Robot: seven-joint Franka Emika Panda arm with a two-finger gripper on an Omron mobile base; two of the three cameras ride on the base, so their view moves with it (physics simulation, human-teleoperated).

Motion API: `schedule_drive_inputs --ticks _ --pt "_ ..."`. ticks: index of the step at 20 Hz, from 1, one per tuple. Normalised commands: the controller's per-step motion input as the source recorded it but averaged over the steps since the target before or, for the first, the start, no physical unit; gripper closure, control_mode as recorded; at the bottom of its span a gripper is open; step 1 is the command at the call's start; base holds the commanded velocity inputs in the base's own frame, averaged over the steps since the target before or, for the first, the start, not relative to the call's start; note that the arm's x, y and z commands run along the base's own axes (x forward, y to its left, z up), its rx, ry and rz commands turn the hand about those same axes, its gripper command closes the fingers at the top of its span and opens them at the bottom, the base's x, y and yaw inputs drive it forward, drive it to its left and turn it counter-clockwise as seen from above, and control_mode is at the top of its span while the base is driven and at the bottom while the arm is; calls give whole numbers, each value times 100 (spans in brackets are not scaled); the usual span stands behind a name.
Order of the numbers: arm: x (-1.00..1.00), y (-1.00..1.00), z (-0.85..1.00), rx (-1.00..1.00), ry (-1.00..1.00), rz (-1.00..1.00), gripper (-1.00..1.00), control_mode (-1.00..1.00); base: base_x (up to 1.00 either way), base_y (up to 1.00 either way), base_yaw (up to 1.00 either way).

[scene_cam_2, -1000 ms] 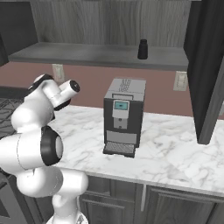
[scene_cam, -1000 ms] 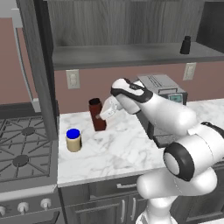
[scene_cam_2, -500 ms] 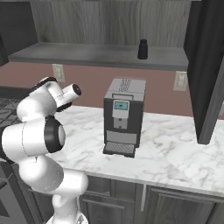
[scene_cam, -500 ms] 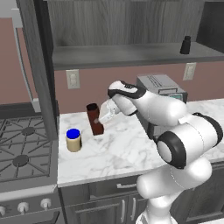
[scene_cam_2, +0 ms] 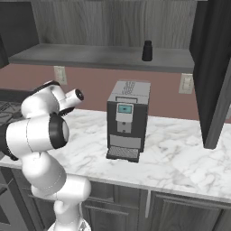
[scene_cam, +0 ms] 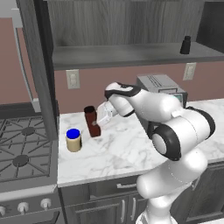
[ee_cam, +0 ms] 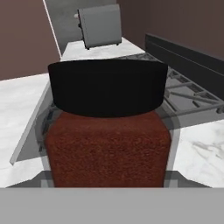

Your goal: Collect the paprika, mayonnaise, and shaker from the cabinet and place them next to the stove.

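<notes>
The paprika, a slim dark red-brown bottle with a black cap, stands slightly tilted low over the marble counter, and my gripper is shut on it from the right. In the hand view the paprika is close up, with the stove grates behind it. The mayonnaise, a cream jar with a blue lid, stands on the counter just left of the bottle, near the stove. The small black shaker stands on the cabinet shelf.
A grey boxy coffee machine stands on the counter behind my arm. A dark cabinet side panel rises between stove and counter, and an open cabinet door hangs at the right.
My arm has swung left and lower with the paprika, bringing the bottle closer to the mayonnaise and the counter. The jar and the shaker stay put.
</notes>
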Motion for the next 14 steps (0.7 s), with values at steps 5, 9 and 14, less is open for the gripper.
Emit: schedule_drive_inputs --ticks 5,9,14 --pt "19 9 -16 5 -5 4 100 -100 0 0 0" --pt "20 7 -16 4 -6 3 100 -100 0 0 0" --pt "22 7 -13 3 -4 3 100 -100 0 0 0"
